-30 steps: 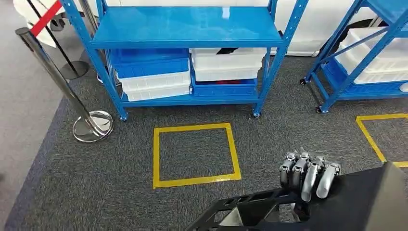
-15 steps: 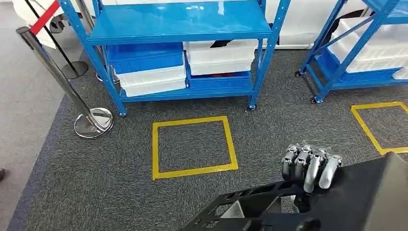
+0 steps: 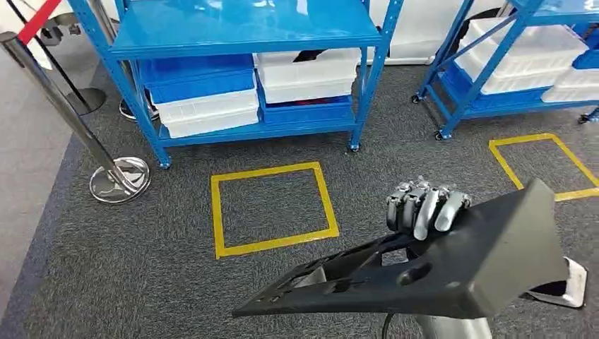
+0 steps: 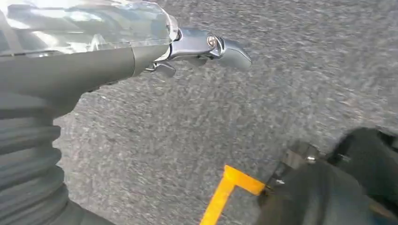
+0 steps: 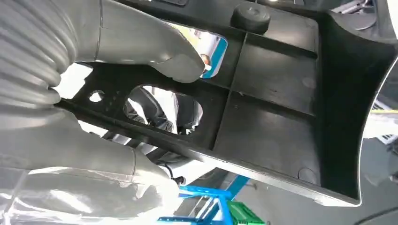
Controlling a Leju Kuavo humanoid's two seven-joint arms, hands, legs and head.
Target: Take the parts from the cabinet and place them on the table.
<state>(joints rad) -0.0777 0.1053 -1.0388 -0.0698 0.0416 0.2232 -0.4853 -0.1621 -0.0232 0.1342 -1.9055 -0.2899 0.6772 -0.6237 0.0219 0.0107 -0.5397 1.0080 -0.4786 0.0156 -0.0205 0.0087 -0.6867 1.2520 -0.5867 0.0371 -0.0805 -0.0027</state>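
Black part in your right hand, fingers curled over its top edge, thumb beneath, left hand hanging, grip unclear.

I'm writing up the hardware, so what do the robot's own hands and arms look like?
The right robot hand has silver metallic fingers with darker knuckle joints; its wrist wears a grey ribbed cover beside a thick grey thumb. The left robot hand shows shiny silver links and a dark grey fingertip.

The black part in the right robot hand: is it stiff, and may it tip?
The black part looks stiff: ribbed moulded plastic, holding its shape. The right robot hand grips one edge, so its long overhang may tip or twist.
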